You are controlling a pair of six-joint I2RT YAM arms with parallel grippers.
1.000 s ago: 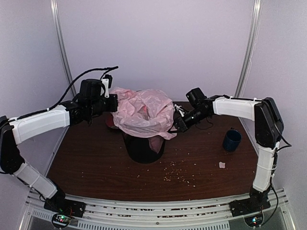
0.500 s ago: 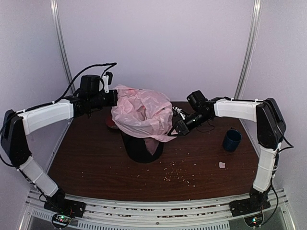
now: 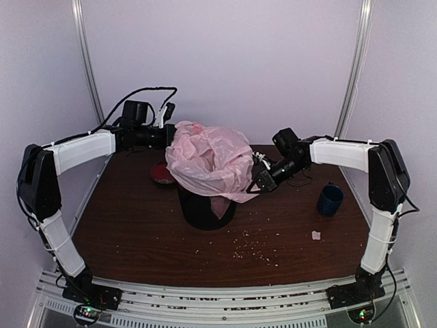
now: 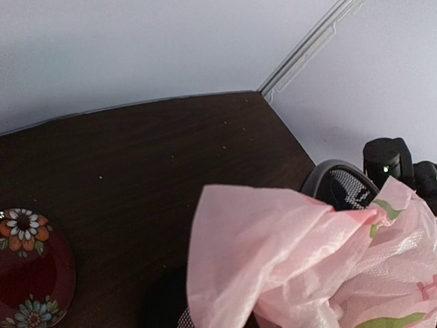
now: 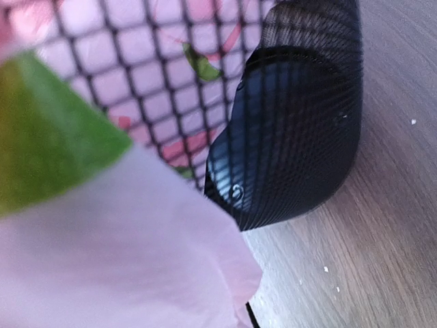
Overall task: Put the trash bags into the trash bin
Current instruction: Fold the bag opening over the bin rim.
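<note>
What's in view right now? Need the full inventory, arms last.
trash bag: 1, pale pink with prints, draped over the top of the bin
trash bin: 1, black wire mesh, mid-table, under the bag
dish: 1, dark red with a flower print, on the table just left of the bin
mug: 1, dark blue, right side of the table
scrap: 1, pale, on the table in front of the mug
crumbs: many, pale, scattered in front of the bin
table: 1, dark brown wood
left gripper: 1, black, shut on the bag's upper left edge
right gripper: 1, black, shut on the bag's right edge
</note>
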